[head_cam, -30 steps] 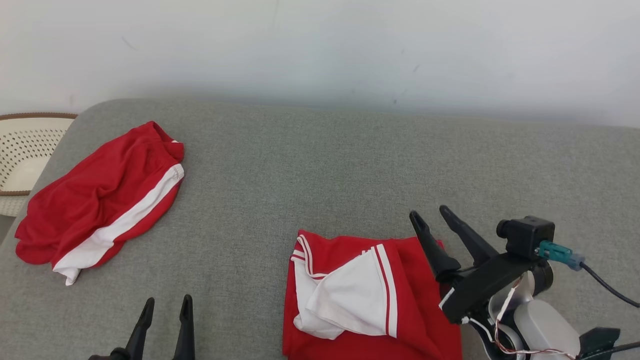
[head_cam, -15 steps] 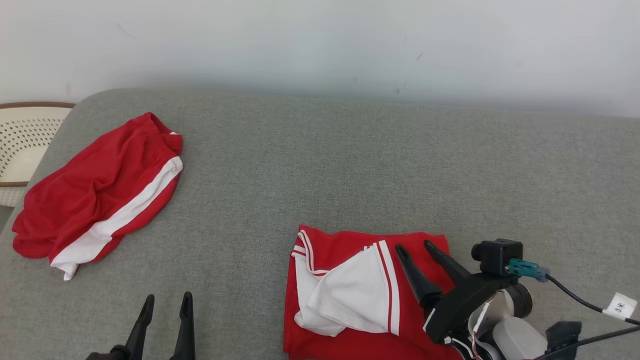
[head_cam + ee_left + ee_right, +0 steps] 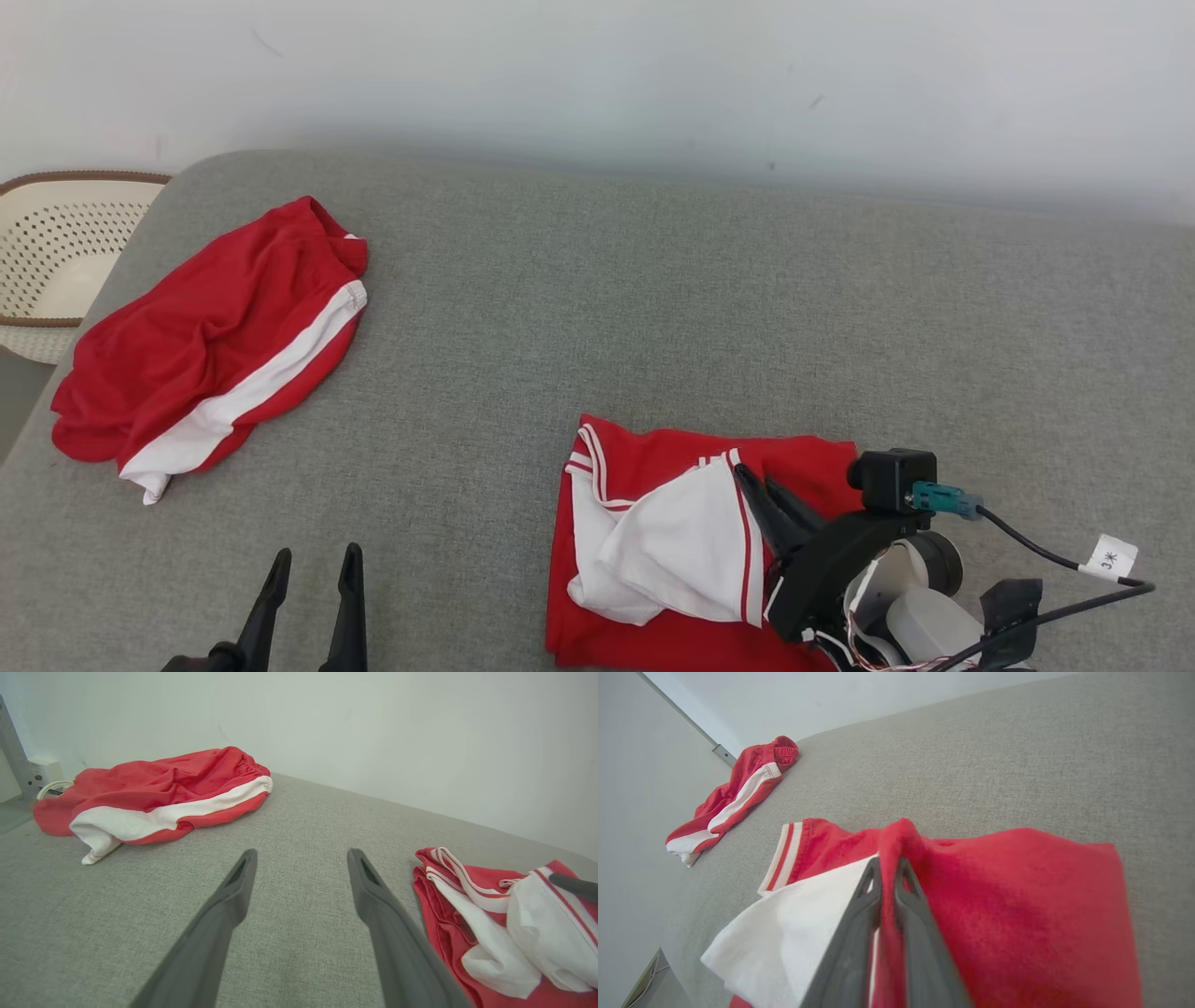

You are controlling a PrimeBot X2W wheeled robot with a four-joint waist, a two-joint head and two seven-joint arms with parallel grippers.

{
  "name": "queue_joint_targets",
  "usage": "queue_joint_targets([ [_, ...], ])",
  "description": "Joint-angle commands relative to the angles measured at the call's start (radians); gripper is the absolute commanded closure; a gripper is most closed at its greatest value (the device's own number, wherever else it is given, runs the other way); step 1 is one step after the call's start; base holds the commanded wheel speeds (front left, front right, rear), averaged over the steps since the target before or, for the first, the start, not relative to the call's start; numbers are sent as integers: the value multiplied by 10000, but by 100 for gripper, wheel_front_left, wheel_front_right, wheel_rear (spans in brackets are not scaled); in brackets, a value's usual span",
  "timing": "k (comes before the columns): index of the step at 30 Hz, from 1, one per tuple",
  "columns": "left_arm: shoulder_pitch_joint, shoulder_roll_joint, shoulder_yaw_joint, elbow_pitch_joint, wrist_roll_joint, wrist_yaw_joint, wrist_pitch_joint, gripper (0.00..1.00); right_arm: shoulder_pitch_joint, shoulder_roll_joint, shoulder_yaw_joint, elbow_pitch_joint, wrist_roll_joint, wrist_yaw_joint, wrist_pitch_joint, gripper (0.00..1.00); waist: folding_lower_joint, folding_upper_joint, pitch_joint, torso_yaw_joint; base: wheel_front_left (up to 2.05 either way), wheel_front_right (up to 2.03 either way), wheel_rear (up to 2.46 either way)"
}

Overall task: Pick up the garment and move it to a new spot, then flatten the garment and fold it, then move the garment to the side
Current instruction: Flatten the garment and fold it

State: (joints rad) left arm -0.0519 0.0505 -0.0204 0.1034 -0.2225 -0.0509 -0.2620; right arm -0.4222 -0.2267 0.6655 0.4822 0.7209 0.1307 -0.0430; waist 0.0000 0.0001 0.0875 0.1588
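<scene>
With the right end effector (image 3: 754,478) clenched on a raised ridge of the folded red-and-white garment (image 3: 672,560) near the front edge of the grey upholstered surface (image 3: 597,299), and the left end effector (image 3: 316,553) released at front left, the folding seems in hand, and the next move calls for drawing the pinched cloth left over the white part.

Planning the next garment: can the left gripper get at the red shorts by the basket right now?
Probably yes. The left gripper is open and empty, with only bare grey cushion between it and the red shorts. Its reach that far is unsure.
</scene>
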Motion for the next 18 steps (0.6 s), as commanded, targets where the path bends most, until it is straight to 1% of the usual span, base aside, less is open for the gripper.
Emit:
queue_joint_targets([
  [1, -24, 7, -2, 41, -131, 26, -42, 0, -81, 11, 84, 58, 49, 0, -73, 100, 0, -1, -16, 20, 0, 0, 0],
  [5, 52, 7, 31, 54, -106, 49, -42, 0, -240, -78, 358, 124, 191, 0, -336, 100, 0, -1, -80, 19, 0, 0, 0],
  [7, 133, 5, 62, 71, -73, 58, -42, 0, -171, -124, 603, -194, 456, 0, -471, 100, 0, -1, -180, -39, 0, 0, 0],
  [11, 216, 5, 91, 53, -20, 58, -42, 0, 63, -425, 1230, -1048, 819, 0, -464, 100, 0, -1, -285, -151, 0, 0, 0],
  [13, 257, 6, 110, 41, -2, 48, -42, 0, 115, -621, 1464, -1416, 891, 0, -411, 100, 0, -1, -308, -223, 0, 0, 0],
  [18, 250, 6, 101, 74, 4, 22, -42, 0, 358, -841, 1928, -2106, 1033, 0, -227, 100, 0, -1, -347, -332, 0, 0, 0],
])
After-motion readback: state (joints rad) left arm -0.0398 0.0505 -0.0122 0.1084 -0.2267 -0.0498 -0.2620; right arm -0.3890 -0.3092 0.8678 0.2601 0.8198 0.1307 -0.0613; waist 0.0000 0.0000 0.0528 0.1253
